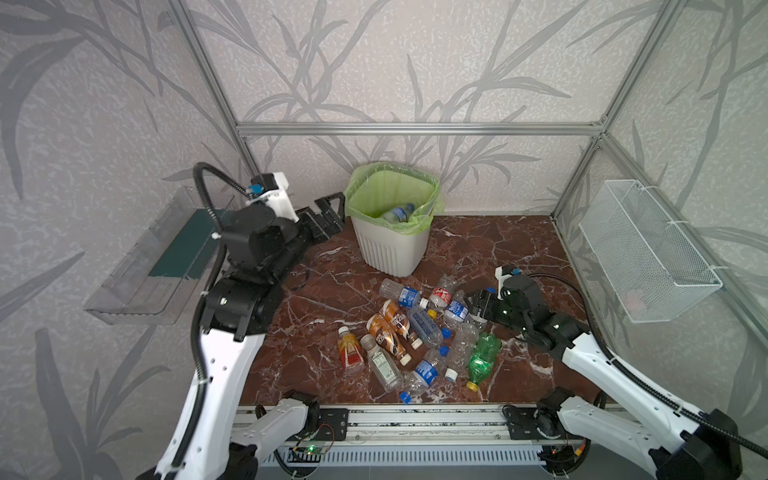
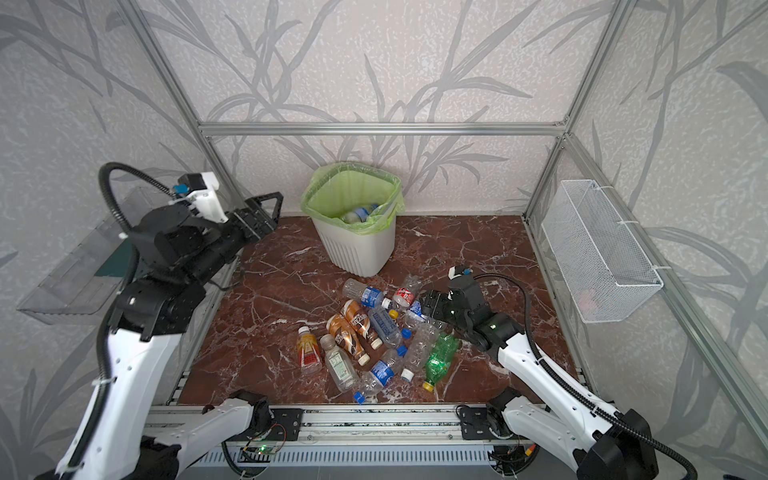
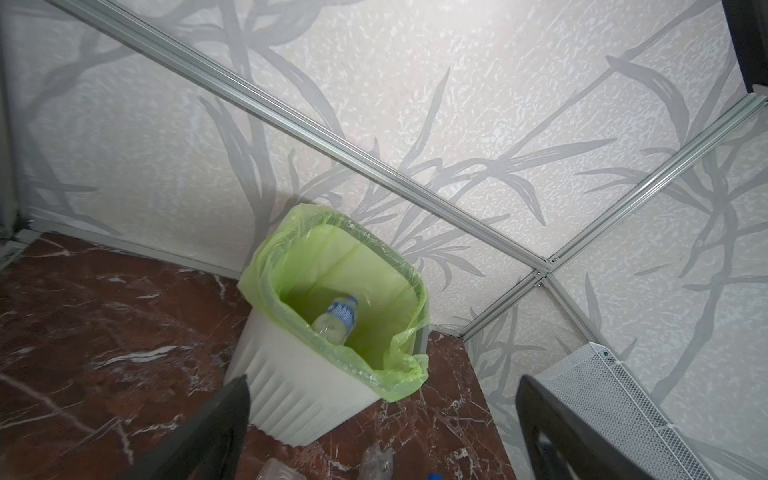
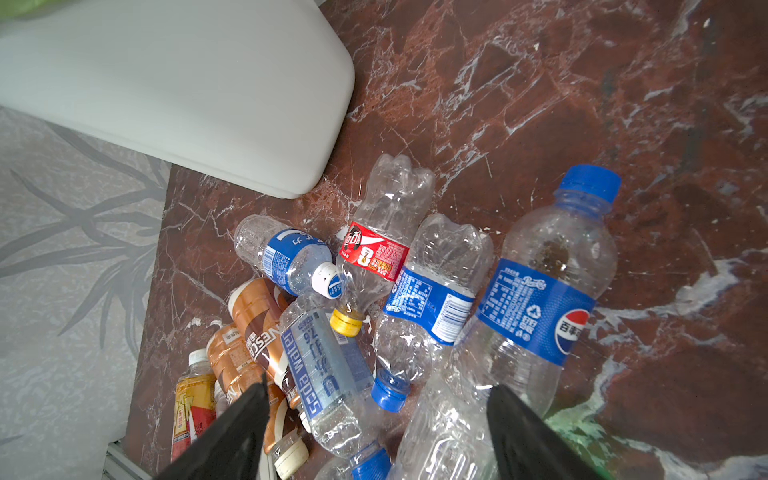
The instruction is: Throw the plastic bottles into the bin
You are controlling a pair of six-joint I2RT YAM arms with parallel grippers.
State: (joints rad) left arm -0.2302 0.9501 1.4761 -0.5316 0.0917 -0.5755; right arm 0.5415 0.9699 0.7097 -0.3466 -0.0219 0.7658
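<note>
Lying in the bin (image 1: 390, 249), 1 bottle (image 1: 399, 212) sits beyond the left hand (image 1: 338, 210).

You work in a robotics lab cell: an aluminium frame (image 1: 415, 129) holds leaf-patterned panels (image 1: 415, 62) around a marble-look tabletop (image 1: 498, 249), with a mounting rail (image 1: 415, 419) along its near edge.

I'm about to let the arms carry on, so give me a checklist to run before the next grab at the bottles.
1. Left hand open and empty: ok.
2. Bin upright, mouth free: ok.
3. Bottle fully inside the bin: ok.
4. Right hand open over the pile: ok.
5. Right hand lined up on a single bottle: cannot tell.
6. Table cleared of bottles: not ok, about a dozen lie there.
</note>
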